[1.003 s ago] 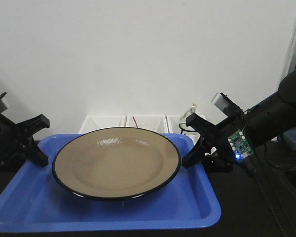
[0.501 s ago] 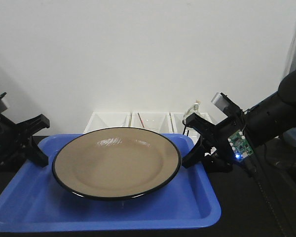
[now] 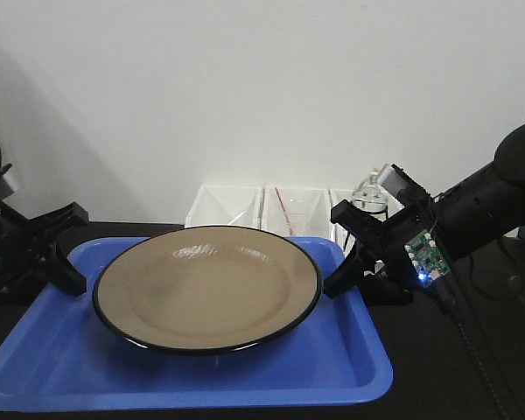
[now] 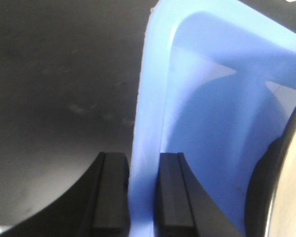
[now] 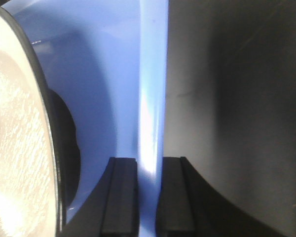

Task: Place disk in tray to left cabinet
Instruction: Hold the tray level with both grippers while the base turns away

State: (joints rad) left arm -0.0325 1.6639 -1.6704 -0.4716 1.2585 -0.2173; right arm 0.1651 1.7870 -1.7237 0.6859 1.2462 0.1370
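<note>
Both sets of jaws are pinched narrow on the lip of the tray (image 3: 61,367), one at each short end. On the left gripper (image 4: 140,195), the two black fingers (image 4: 111,192) sit either side of the blue rim with the plastic squeezed between them. The right gripper (image 5: 147,197) has the same kind of grip on the opposite edge, with the rim running straight up between its fingers (image 5: 122,197).

In the front view, both grippers reach in from outside the tray and angle down to its far corners. The right arm has a little green circuit board (image 3: 424,255) with a blue light glowing on it.

The disk (image 3: 206,289) lies flat in the middle of the tray. It's tan and glossy with a thin black rim, and it takes up most of the tray's width, so its edge comes close to both gripped ends. Each wrist view catches a slice of that edge just inside the lip.

A dark desk (image 3: 490,385) surrounds the tray, though the tray isn't resting on it but held well above. Behind the tray's far edge, toward its right half, is a row of white bins (image 3: 245,206) against a plain white wall (image 3: 245,87).
</note>
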